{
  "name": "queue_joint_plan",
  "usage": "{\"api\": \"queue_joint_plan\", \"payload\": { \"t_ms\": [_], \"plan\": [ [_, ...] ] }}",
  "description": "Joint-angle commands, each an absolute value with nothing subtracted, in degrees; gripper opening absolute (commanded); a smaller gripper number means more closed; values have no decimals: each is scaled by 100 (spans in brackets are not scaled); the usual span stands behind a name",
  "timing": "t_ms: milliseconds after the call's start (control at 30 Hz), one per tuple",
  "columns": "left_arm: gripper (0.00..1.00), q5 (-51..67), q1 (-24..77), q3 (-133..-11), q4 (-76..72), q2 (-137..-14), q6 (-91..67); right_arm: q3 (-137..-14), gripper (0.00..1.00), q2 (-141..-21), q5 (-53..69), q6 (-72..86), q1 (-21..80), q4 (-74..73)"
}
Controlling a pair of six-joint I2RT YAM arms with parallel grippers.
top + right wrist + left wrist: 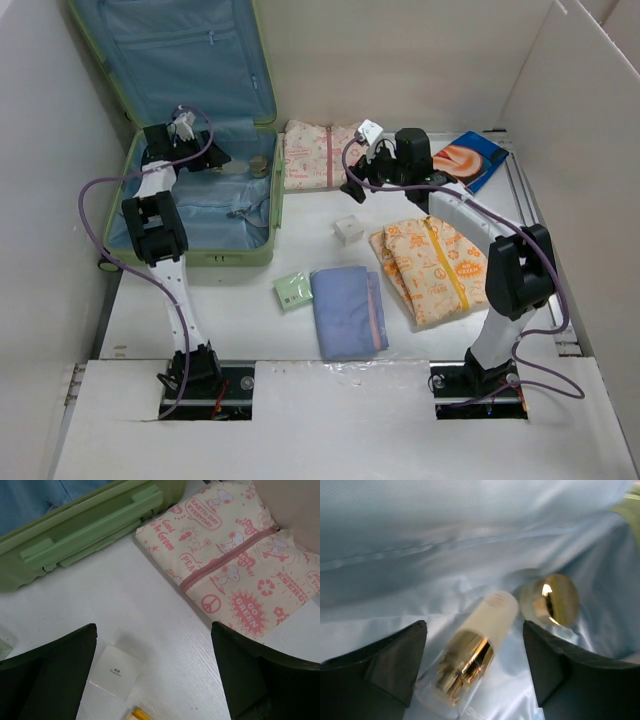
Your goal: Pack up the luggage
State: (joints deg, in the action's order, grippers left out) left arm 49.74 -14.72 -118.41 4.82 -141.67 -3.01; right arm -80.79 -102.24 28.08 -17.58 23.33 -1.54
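While the luggage [245, 256] lies open at the far left of the table [200, 315] (lid [170, 55] standing up at the back), the left pincer [475, 627] is inside it, low over the blue lining [470, 530]. Jaws apart. A frosted bottle [487, 620] with a gold middle lies on the lining between the fingers, clear of the right one; can't tell if it touches the left one. A gold-capped jar [552, 600] sits just beside the bottle.

Right pincer [154, 627] hangs over mid-table, outside the luggage, jaws wide apart, nothing in them. In its wrist view the luggage's green wall is up-left and the pink pouch [235, 560] up-right. The white box [116, 672] is on the table under the gap.

Orange pouch [432, 258] and blue cloth [348, 312] lie nearer the bases. Green packet [292, 290] is near the luggage's front right corner.
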Motion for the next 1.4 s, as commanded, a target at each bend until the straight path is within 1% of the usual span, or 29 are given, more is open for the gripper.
{"api": "queue_joint_plan", "payload": {
  "t_ms": [0,67,100,300,467,567,633,700,767,800,833,867,900,933,967,1033,1100,1167,1200,1233,1267,1333,1367],
  "plan": [
    [75,4379,-1433,-12006,229,-14133,-484,-8367,100,-10151,2874,-1705,2373,-219],
    [84,3801,-1433,-12006,281,-14010,-431,-8367,100,-10151,2874,-1705,2373,-220],
    [100,3623,-1433,-12006,429,-14010,-291,-8315,100,-10151,2874,-1705,2373,-220],
    [100,2358,-1433,-12006,545,-13518,201,-8200,100,-10028,2550,-1652,2373,-272],
    [100,1741,-1214,-12059,545,-13132,1071,-8349,100,-10098,2066,-1652,2373,-843],
    [100,1679,-1160,-11857,492,-12701,1467,-8402,100,-10160,1942,-1600,2373,-1160],
    [100,1862,-1091,-11777,570,-12324,1721,-8332,100,-10160,1872,-1547,2373,-1213],
    [100,1924,-889,-11446,781,-11790,2606,-8175,100,-10160,1732,-1468,2373,-1213],
    [100,2021,-459,-11050,1001,-11331,3607,-8060,100,-10082,1731,-1301,2373,-1099],
    [100,2091,-266,-10639,1367,-11103,4656,-7912,100,-10081,1731,-1301,2373,-1029],
    [100,2144,163,-10530,1702,-10787,5119,-7858,100,-9985,1731,-1222,2312,-950],
    [100,2249,376,-10529,2192,-10723,5576,-7857,100,-9897,1731,-1152,2312,-871],
    [100,2520,595,-10651,3433,-10723,5999,-7788,100,-9896,1784,-1151,2233,-870],
    [100,2636,789,-10922,3950,-10723,6325,-7787,100,-9836,1836,-1073,2137,-870],
    [100,2750,1165,-11020,4373,-10775,6328,-7709,100,-9739,1837,-1072,2136,-931],
    [100,3110,1493,-10900,5138,-10723,6267,-7577,100,-9598,1653,-1011,2065,-984],
    [100,3016,2011,-10418,5142,-10373,5890,-7191,100,-9291,1521,-1063,2065,-984],
    [100,2657,2598,-9786,5054,-10205,5452,-6744,100,-9002,1450,-1063,2065,-905],
    [100,2654,2767,-9600,5054,-10108,5449,-6611,100,-8913,1450,-1063,2065,-836],
    [100,2350,2908,-9380,4984,-10047,5119,-6479,100,-8825,1450,-1003,2065,-835],
    [100,2181,3057,-8830,4775,-9959,5028,-6356,100,-8737,1398,-1002,2065,-835],
    [100,1665,3451,-8203,4484,-9590,4888,-6022,100,-8474,1345,-1002,2135,-782],
    [100,1574,3558,-7669,4248,-9467,4669,-5916,100,-8386,1266,-941,2136,-782]
  ]
}}
